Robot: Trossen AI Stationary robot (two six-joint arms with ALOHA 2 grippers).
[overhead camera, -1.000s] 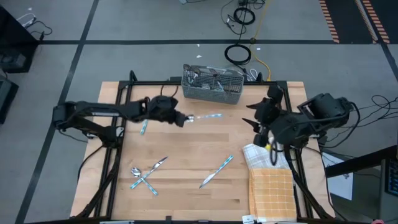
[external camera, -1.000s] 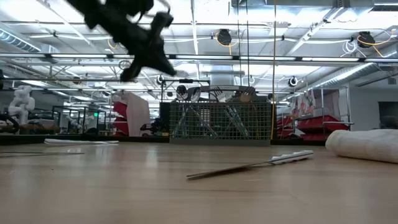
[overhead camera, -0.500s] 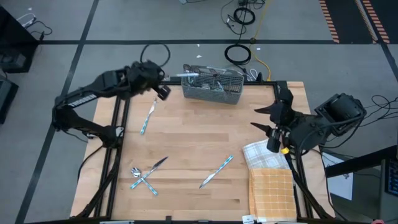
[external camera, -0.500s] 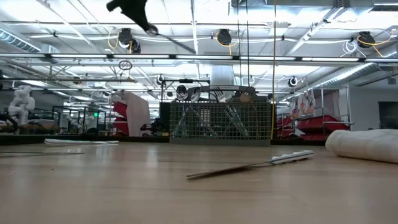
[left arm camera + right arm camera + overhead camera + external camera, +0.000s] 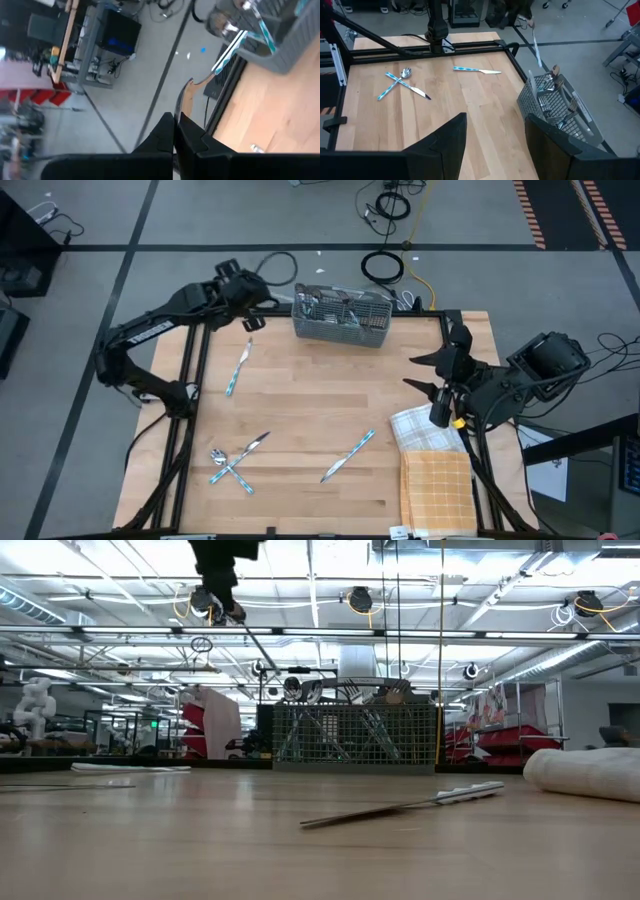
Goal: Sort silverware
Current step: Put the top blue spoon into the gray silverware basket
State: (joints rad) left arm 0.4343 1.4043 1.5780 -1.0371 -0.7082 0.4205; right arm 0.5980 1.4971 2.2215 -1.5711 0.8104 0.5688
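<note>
My left gripper (image 5: 255, 310) is high over the table's far left corner, shut on a piece of silverware (image 5: 536, 47) with a light blue handle (image 5: 230, 50). In the low view that piece (image 5: 262, 650) slants down toward the grey mesh caddy (image 5: 340, 318). Whether its handle end touches the caddy I cannot tell. The caddy holds several pieces. Loose silverware lies flat on the table: one piece at the left (image 5: 235, 370), a crossed pair (image 5: 232, 462) and a knife (image 5: 348, 457). My right gripper (image 5: 440, 375) hangs open over the table's right side, holding nothing. My left gripper pinches the piece's thin metal end (image 5: 184, 102) between its two shut fingers. The piece runs on out in line with the fingers, slanting down toward the caddy, handle end farthest from the fingers. It is lifted clear of the table.
A white checked towel (image 5: 420, 428) and an orange cloth (image 5: 436, 490) lie at the near right. The caddy stands at the middle of the far edge. Bare wood (image 5: 320, 395) spreads between the caddy and the loose pieces. Cables (image 5: 385, 265) lie on the floor beyond the table.
My left gripper has risen from just in front of the caddy and swung toward the far left corner, rolling as it went, still shut on the piece. The piece, level a second ago, now slants down toward the caddy. My right gripper has shifted slightly toward the right edge.
</note>
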